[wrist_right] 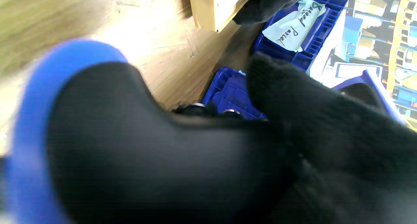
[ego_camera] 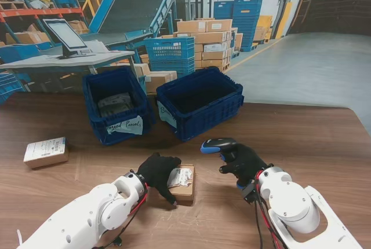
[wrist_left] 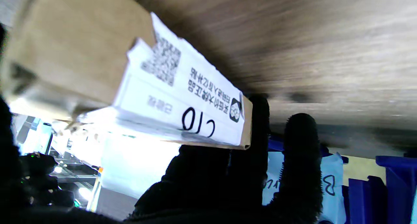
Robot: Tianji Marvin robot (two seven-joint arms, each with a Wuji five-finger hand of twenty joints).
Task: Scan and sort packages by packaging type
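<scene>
A small cardboard box (ego_camera: 184, 182) with a white shipping label lies near me at the table's middle, and my black-gloved left hand (ego_camera: 157, 172) is closing around its left side. In the left wrist view the box (wrist_left: 81, 58) is at the upper left, its label (wrist_left: 182, 97) showing a QR code and handwriting. My right hand (ego_camera: 243, 162) is shut on a blue and black barcode scanner (ego_camera: 218, 145), whose head points left toward the box. The scanner (wrist_right: 130, 146) fills the right wrist view. A second labelled cardboard box (ego_camera: 46, 152) lies at the far left of the table.
Two dark blue crates stand at the back of the table: the left crate (ego_camera: 93, 107) carries a handwritten paper tag (ego_camera: 124, 126) and holds bagged parcels, the right crate (ego_camera: 223, 113) looks unfilled. Behind the table are a tablet on a stand (ego_camera: 65, 36), stacked cartons and blue bins.
</scene>
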